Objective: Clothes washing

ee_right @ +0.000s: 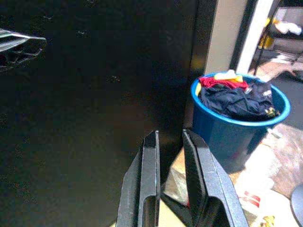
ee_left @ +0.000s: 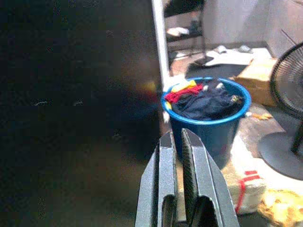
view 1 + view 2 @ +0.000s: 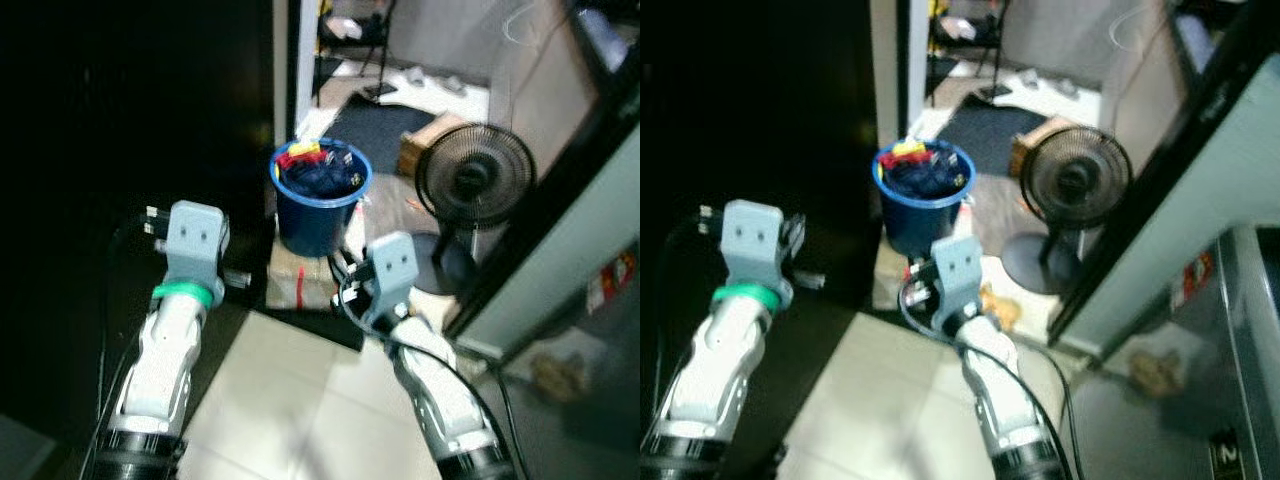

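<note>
A blue bucket (image 3: 320,205) of clothes stands on the floor ahead of the robot, resting on a flat cardboard package (image 3: 300,280) beside the edge of a large black panel (image 3: 130,150) that takes up the robot's left side. The bucket is filled to the rim with dark navy clothes (image 2: 210,101), and a red and yellow garment (image 2: 185,90) lies at the edge of the pile nearest the black panel. A black standing fan (image 3: 475,180) is just to the right of the bucket, and a dark mat (image 3: 385,125) lies on the floor behind it. The left hand (image 2: 178,146) is raised in front of the black panel, pointing toward the bucket but well short of it; its two black fingers are nearly pressed together with only a thin slit between them and hold nothing. The right hand (image 1: 171,146) is raised near the package, below the bucket, also apart from it; its fingers stand slightly spread with a narrow gap and are empty. Pale floor tiles (image 3: 290,400) lie beneath both arms.
</note>
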Available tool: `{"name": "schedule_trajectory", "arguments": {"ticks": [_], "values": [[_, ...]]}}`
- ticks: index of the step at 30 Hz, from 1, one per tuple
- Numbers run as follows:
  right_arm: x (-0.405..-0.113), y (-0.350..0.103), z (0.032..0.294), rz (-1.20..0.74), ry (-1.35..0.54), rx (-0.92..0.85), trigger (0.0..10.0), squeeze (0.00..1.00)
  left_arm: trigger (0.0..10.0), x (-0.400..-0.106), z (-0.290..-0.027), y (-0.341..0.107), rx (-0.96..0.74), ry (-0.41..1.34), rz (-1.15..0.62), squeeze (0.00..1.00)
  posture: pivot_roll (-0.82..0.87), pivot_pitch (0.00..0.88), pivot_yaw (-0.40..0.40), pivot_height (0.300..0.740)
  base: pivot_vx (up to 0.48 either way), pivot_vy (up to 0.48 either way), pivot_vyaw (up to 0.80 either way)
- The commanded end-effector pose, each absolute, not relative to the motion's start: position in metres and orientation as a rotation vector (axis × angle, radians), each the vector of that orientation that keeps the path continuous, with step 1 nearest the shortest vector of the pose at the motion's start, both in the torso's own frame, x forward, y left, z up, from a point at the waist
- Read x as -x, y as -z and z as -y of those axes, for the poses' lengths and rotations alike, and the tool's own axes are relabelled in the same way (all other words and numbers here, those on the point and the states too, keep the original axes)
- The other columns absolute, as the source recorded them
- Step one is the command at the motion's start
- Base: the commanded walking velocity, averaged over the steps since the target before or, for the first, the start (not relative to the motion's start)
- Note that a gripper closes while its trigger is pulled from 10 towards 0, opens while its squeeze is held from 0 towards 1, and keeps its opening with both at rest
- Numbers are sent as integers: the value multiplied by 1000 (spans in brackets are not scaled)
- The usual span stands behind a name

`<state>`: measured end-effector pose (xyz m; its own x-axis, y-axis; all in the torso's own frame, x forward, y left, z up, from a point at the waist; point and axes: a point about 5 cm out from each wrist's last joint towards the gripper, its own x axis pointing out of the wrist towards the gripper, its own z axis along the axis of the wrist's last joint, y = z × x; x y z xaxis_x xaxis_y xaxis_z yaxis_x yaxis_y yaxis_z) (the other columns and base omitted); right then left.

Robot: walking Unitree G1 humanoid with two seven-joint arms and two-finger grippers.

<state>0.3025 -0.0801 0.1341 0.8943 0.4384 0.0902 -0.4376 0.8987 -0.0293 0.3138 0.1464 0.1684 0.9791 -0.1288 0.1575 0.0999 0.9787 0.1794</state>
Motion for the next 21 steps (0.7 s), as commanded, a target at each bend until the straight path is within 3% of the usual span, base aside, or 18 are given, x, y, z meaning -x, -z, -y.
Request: {"name": "schedule_trajectory", "arguments": {"ticks": [1,8,21], "values": [[-304,-135,82,97,-442,3,10000,0,10000,-312,-145,-165,-182,124,159,0,-3,0,1,740,428,0,0],[-304,-135,83,97,-441,1,10000,0,10000,-312,-145,-165,-182,124,159,0,-3,3,3,740,426,0,0],[-305,-135,84,81,-429,-15,10000,0,10000,-312,-146,-166,-177,124,157,0,-3,12,3,740,408,55,-775]]}}
